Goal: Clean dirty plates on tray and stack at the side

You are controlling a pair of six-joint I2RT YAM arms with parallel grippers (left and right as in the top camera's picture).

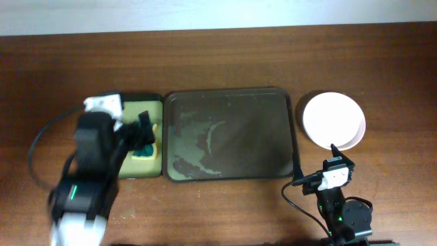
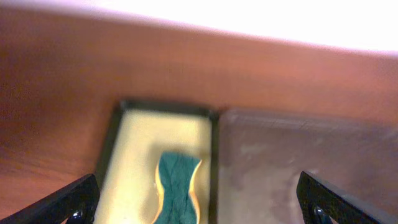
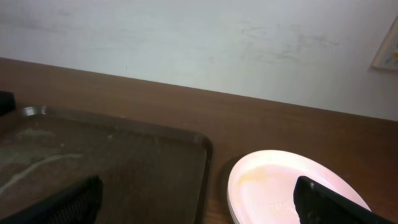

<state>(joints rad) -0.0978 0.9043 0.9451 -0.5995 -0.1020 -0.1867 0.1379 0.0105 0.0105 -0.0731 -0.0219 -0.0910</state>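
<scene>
- The tray (image 1: 232,137) lies in the middle of the surface and carries no plate now; you see only pale streaks and smears on its dark bottom.
- The plates (image 1: 334,121) sit in one stack on the surface, just beside the right edge of the tray. In the right wrist view some rims show under the top plate, but you cannot count them surely.
- The top plate seems to carry a faint yellowish trace near its left side; it is too weak to be sure.
- The left fingers (image 2: 74,200) are spread wide and hang above the sponge (image 2: 177,186), which lies in the small tray (image 2: 137,143) to the left. They pinch nothing.
- The right fingers (image 3: 329,202) are also spread wide and hold nothing. They stand near to the stack and do not touch it.
- Judgement: the task looks almost finished, with cleaning and stacking done and the sponge put down. What may be left is to check this trace and to draw both arms away.
</scene>
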